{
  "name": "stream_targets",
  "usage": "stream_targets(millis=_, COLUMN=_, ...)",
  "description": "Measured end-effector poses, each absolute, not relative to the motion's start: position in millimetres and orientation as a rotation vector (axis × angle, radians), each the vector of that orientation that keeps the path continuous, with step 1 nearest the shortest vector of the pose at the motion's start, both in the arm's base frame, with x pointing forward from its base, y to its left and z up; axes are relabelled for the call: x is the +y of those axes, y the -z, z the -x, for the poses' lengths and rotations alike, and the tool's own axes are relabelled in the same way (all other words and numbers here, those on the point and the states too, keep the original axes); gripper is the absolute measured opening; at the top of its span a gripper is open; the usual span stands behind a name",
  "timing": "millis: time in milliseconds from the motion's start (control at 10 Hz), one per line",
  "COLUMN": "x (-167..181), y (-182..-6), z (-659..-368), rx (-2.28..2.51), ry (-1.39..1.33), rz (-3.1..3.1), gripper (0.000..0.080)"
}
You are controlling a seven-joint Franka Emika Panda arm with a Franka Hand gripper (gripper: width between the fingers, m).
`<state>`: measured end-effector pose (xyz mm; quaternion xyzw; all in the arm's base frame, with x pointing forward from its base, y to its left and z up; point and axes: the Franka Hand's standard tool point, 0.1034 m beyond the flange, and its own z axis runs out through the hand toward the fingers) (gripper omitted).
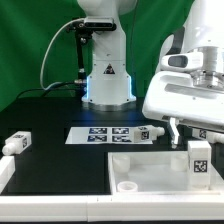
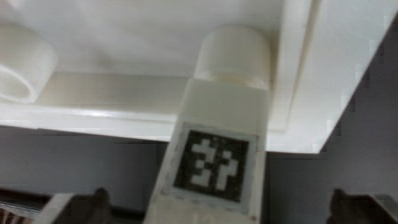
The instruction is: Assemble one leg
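Leg point(image 1: 200, 160) with a black-and-white tag stands upright at the lower right of the exterior view, its end against a corner of the white tray point(image 1: 140, 166). Gripper point(image 1: 178, 126) hangs above; its grip is open.

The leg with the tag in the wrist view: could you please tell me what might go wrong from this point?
1. The leg has its round end at a corner of the large white tray-like part, close beside the raised rim. If it goes in tilted, it may jam or seat crooked.
2. The leg is not held by the gripper, so it might slip or twist off line when pressed or turned.
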<state>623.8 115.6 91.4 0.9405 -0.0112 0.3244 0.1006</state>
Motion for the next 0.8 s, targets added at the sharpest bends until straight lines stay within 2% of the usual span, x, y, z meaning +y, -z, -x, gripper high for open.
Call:
stream_targets(millis=200, x=100.2, y=-136.9, z=-635.8, rx=-0.033, ry=-0.924, rz=-2.848, gripper=0.0646)
stream_targets(millis=400, x=73.3, y=-162.0, z=-643.0, rx=-0.031, ry=-0.850, rz=-2.919, gripper=0.0646)
stream_targets(millis=500, x=65.7, y=-167.0, z=-646.3, rx=-0.041, ry=-0.806, rz=-2.960, gripper=0.0649)
stream_targets(millis=800, x=66.7, y=-163.7, z=-647.6, rx=-0.038, ry=-0.766, rz=-2.986, gripper=0.0649)
